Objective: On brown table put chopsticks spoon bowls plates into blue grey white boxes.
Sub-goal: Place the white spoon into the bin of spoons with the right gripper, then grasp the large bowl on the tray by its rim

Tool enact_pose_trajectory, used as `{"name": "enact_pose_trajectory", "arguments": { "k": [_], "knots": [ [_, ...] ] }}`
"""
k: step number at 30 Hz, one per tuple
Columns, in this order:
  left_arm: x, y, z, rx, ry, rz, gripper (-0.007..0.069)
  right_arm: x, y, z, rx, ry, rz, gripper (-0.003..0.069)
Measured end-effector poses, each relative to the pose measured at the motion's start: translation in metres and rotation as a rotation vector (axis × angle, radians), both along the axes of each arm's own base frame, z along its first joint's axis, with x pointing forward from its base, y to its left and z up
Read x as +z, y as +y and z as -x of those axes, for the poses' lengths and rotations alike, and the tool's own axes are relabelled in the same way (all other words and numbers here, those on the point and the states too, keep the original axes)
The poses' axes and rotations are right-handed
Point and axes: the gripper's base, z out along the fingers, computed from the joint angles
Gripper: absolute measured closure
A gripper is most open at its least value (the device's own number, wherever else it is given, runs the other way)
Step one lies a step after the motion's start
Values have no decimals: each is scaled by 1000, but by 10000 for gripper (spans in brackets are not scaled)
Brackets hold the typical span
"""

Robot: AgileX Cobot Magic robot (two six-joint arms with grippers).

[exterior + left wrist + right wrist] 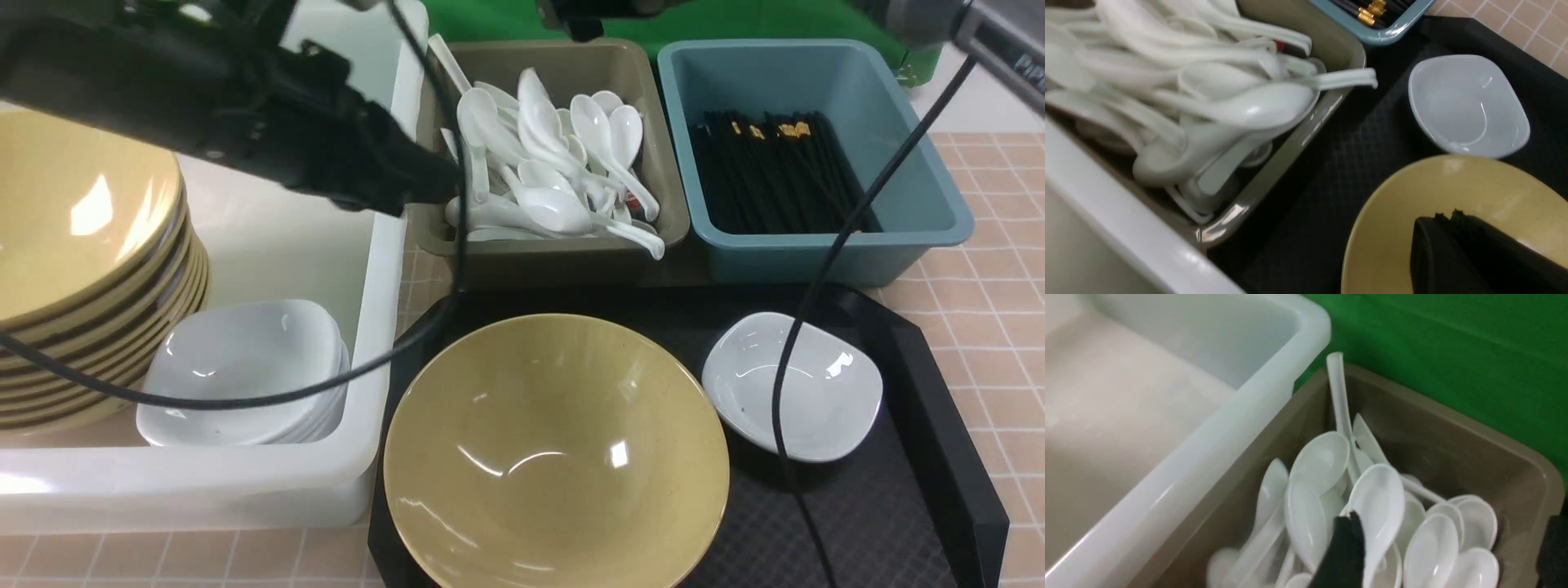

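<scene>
right fingers (1345, 547) gape wide over the spoons (1376, 498) piled in the grey box (1453, 437).

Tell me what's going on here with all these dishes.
A two-armed robot is sorting tableware into boxes. Its right claw hangs open and empty over the grey box, which is piled with white spoons. The left claw is shut and empty, pointed toward the yellow bowl on the black tray. That bowl and the white plate beside it are not yet boxed. Chopsticks lie in the blue box; stacked bowls and stacked plates sit in the white box.
</scene>
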Motion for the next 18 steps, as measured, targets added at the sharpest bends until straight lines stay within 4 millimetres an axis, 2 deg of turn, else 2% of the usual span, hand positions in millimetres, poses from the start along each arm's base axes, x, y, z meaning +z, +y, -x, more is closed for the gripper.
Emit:
{"name": "enact_pose_trajectory", "arguments": {
  "k": [2, 4, 5, 6, 7, 10, 13, 15, 16, 17, 18],
  "knots": [
    [0, -6, -2, 16, 3, -21, 623, 13, -3, 10, 31, 40, 42, 9],
    [0, -14, -7, 36, 33, -57, 620, 29, -9, 27, 77, 103, 108, 13],
    [-2, -14, -9, 35, 34, -67, 620, 30, -11, 29, 85, 118, 121, 17],
    [-2, -21, -15, 43, 68, -110, 616, 39, -15, 40, 103, 148, 149, 39],
    [-2, -22, -16, 43, 72, -116, 616, 40, -15, 41, 104, 151, 150, 39],
    [-13, -38, -30, 18, 137, -238, 573, 53, -24, 60, 106, 174, 161, 114],
    [-34, -59, -40, -43, 191, -359, 475, 56, -34, 83, 112, 215, 181, 195],
    [-46, -69, -45, -68, 205, -406, 405, 53, -39, 95, 127, 238, 206, 231],
    [-50, -71, -45, -74, 206, -416, 398, 49, -39, 96, 133, 251, 215, 235],
    [-63, -78, -49, -92, 211, -458, 329, 46, -46, 111, 155, 274, 246, 273],
    [-70, -82, -51, -101, 208, -481, 295, 42, -48, 117, 164, 289, 259, 293]
  ]
}}
